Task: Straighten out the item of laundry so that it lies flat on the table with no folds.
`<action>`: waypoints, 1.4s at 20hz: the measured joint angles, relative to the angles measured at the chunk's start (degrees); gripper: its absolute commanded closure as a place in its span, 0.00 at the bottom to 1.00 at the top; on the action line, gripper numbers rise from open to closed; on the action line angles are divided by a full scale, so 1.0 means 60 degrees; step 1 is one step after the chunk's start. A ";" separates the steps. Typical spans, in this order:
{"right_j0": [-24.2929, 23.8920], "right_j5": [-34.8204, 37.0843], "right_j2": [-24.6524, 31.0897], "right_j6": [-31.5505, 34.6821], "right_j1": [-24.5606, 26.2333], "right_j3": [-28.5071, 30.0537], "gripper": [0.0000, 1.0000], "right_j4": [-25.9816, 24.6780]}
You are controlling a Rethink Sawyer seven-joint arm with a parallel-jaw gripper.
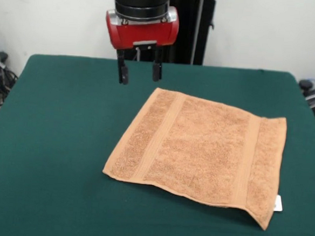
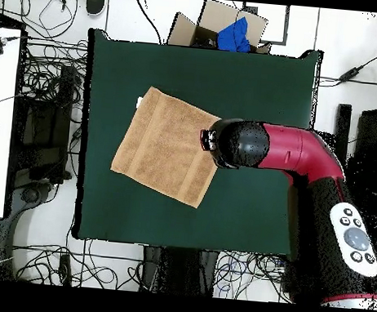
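The orange-tan towel (image 1: 201,151) lies spread open on the dark green table (image 1: 53,143), turned at a slant, with two woven bands across it. Its small white tag (image 1: 278,203) sticks out at the near right corner, where the edge looks slightly lifted. In the overhead view the towel (image 2: 164,144) lies left of the table's middle (image 2: 252,217). My gripper (image 1: 139,72) hangs open and empty high above the towel's left edge, nearer its near left corner, not touching it. In the overhead view the arm covers the gripper (image 2: 212,140) beside the towel's right edge.
The red and black arm (image 2: 290,155) reaches in over the table's right side in the overhead view. A cardboard box with blue cloth (image 2: 228,27) sits beyond the table's top edge. Cables lie on the floor around the table.
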 measured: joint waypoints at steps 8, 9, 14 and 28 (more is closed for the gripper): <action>-0.0099 -0.0234 0.0000 0.0000 0.0075 0.0325 0.00 0.0000; -0.0100 -0.0266 0.0000 0.0000 0.0078 0.0349 0.00 0.0000; -0.0099 -0.0443 0.0000 0.0000 0.0089 0.0384 0.00 0.0002; -0.0165 -0.1064 0.0001 0.0000 0.0034 0.0802 0.00 0.0004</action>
